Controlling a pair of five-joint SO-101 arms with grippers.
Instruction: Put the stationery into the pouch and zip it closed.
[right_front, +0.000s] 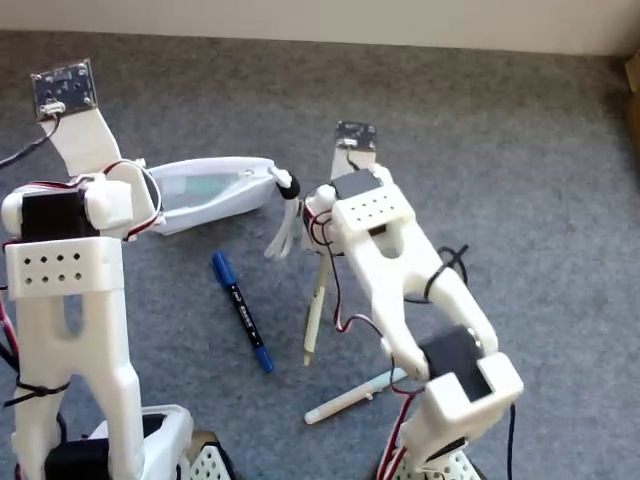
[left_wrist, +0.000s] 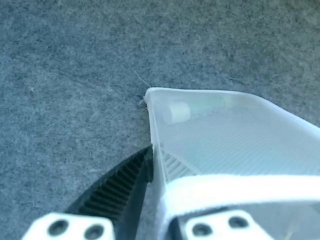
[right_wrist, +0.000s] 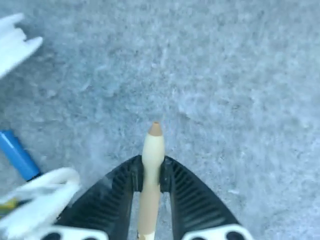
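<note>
A translucent white pouch (right_front: 212, 190) lies on the grey carpet, its white strap (right_front: 283, 230) hanging off the right end. My left gripper (right_front: 148, 212) is at the pouch's left end, shut on its edge; the left wrist view shows the pouch (left_wrist: 225, 135) wall pinched at the gripper (left_wrist: 156, 167). Right of the strap, my right gripper (right_front: 322, 255) is shut on a cream pen (right_front: 315, 310), whose brown tip (right_wrist: 155, 129) sticks out past the gripper (right_wrist: 151, 167). A blue pen (right_front: 240, 312) and a white pen (right_front: 350, 400) lie loose on the carpet.
Grey carpet (right_front: 500, 150) covers the whole work area, with open floor to the right and behind the pouch. In the right wrist view the blue pen (right_wrist: 17, 155) lies close beside the gripper, with a white strap (right_wrist: 42, 197) nearer still.
</note>
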